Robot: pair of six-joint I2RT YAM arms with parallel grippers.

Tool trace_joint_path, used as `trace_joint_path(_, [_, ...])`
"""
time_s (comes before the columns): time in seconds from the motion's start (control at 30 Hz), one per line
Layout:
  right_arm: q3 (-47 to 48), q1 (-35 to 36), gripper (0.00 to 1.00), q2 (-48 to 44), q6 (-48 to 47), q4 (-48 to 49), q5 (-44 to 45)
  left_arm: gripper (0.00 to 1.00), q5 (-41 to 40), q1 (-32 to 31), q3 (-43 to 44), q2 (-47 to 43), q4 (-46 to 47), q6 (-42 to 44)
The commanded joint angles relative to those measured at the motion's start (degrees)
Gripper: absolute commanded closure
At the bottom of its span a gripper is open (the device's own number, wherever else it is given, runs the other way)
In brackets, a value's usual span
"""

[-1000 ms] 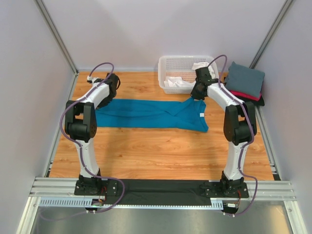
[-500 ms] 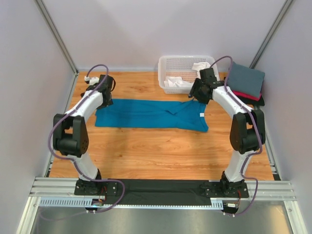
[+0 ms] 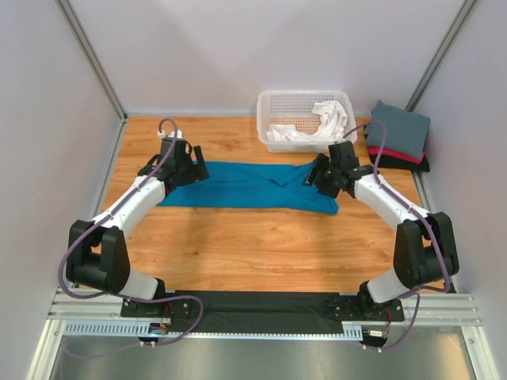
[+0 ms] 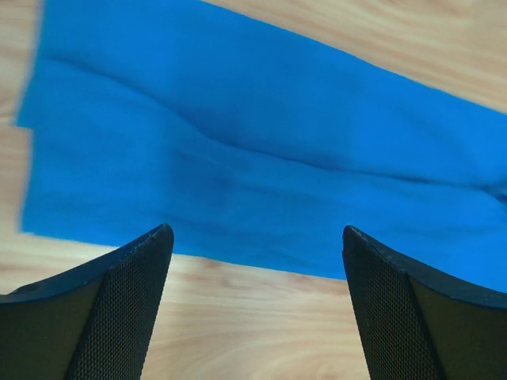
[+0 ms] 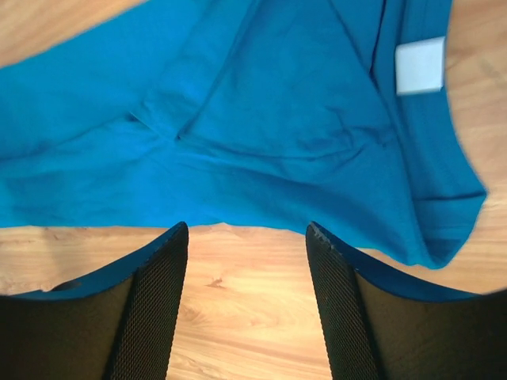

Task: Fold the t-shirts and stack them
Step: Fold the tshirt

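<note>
I see the teal-blue t-shirt (image 3: 238,186) lying flat as a long band across the desk (image 3: 261,245), with its white neck label (image 5: 420,66) at the 3 o'clock end. My left end effector (image 4: 257,237) hovers open and empty over the 9 o'clock end. My right end effector (image 5: 247,229) hangs open over the collar end, gripping nothing. The folded stack (image 3: 398,131), grey over red-pink, sits at 2 o'clock beside the basket (image 3: 305,99).

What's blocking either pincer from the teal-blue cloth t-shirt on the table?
Nothing visible. The left pincer and right pincer hover open over opposite ends of the flat teal-blue cloth t-shirt, nothing in between.
</note>
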Motion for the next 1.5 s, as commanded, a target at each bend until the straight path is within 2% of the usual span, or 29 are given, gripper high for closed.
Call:
trace_joint_path(0.0, [-5.7, 0.8, 0.38, -1.2, 6.6, 10.0, -1.1, 0.07, 6.6, -5.1, 2.5, 2.5, 8.9, 1.7])
trace_joint_path(0.13, [-8.2, 1.2, 0.41, 0.1, 9.8, 17.6, -0.2, 0.07, 7.4, -7.0, 5.4, 8.1, 9.7, 0.1])
trace_joint_path(0.33, [-2.1, 1.5, 0.4, 10.5, 13.4, 21.9, -2.3, 0.07, 9.3, -7.0, 6.8, 15.1, 10.5, -2.0])
trace_joint_path(0.43, [-0.7, 2.4, 0.35, 13.0, 15.5, 23.9, -2.8, 0.07, 9.1, -7.0, 6.7, 15.9, 10.3, -2.1])
trace_joint_path(0.5, [1.2, 2.9, 0.27, 15.0, 17.0, 24.0, -1.9, 0.06, 8.6, -7.1, 6.7, 16.1, 10.2, -1.9])
trace_joint_path(0.53, [1.5, 3.3, 0.26, 15.6, 17.4, 24.0, -1.8, 0.0, 8.5, -7.0, 6.9, 16.2, 9.9, -1.8])
trace_joint_path(0.83, [4.3, 4.7, 0.25, 21.0, 21.8, 26.5, -2.8, 0.0, 8.2, -7.0, 7.5, 17.7, 8.6, -1.0])
trace_joint_path(1.47, [14.8, 5.2, 0.29, 28.2, 22.7, 26.8, -1.8, 0.0, 8.1, -7.0, 7.2, 18.3, 7.5, -0.2])
